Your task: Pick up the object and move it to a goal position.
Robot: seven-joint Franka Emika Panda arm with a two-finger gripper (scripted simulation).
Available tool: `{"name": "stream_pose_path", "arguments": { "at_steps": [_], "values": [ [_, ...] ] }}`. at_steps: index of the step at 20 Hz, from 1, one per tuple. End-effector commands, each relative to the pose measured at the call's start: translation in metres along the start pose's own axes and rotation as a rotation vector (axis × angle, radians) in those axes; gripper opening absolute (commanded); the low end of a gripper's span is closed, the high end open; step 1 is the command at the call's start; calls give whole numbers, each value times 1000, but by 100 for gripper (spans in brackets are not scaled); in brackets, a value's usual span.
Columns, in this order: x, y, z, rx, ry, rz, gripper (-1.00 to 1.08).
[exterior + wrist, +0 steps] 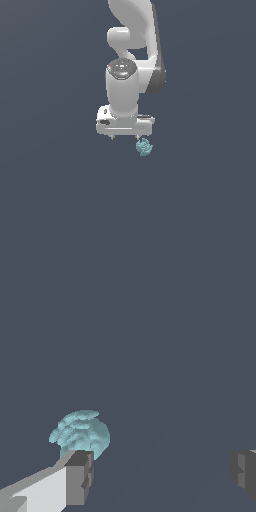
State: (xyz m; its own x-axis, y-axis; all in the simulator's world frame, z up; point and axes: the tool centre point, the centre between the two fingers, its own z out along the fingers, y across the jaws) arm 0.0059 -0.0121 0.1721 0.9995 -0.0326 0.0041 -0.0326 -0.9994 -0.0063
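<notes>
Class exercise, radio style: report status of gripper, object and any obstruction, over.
Gripper open, nothing held. Teal clump lies beside one fingertip, not between the two. No obstruction seen.

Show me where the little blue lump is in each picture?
Exterior view: the lump sits just under the gripper, toward that view's right.
Wrist view: the lump shows right behind one grey fingertip, not between the two.
Shared landmark: the open gripper, close beside the lump in both.

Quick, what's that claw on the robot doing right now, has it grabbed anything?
Gripper: open, fingers wide apart and holding nothing; the small pale teal-blue lumpy clump sits by one fingertip, not between the two.
</notes>
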Motion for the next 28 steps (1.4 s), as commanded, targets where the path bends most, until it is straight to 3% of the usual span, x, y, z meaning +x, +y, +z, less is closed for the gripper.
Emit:
{"name": "stream_pose_path", "arguments": {
  "at_steps": [1,18,28],
  "values": [
    [0,0,0,0,0,0,100],
    [3,-11,2,13,1,-61,100],
    [-7,-39,28,2,-2,-261,100]
  ]
}}
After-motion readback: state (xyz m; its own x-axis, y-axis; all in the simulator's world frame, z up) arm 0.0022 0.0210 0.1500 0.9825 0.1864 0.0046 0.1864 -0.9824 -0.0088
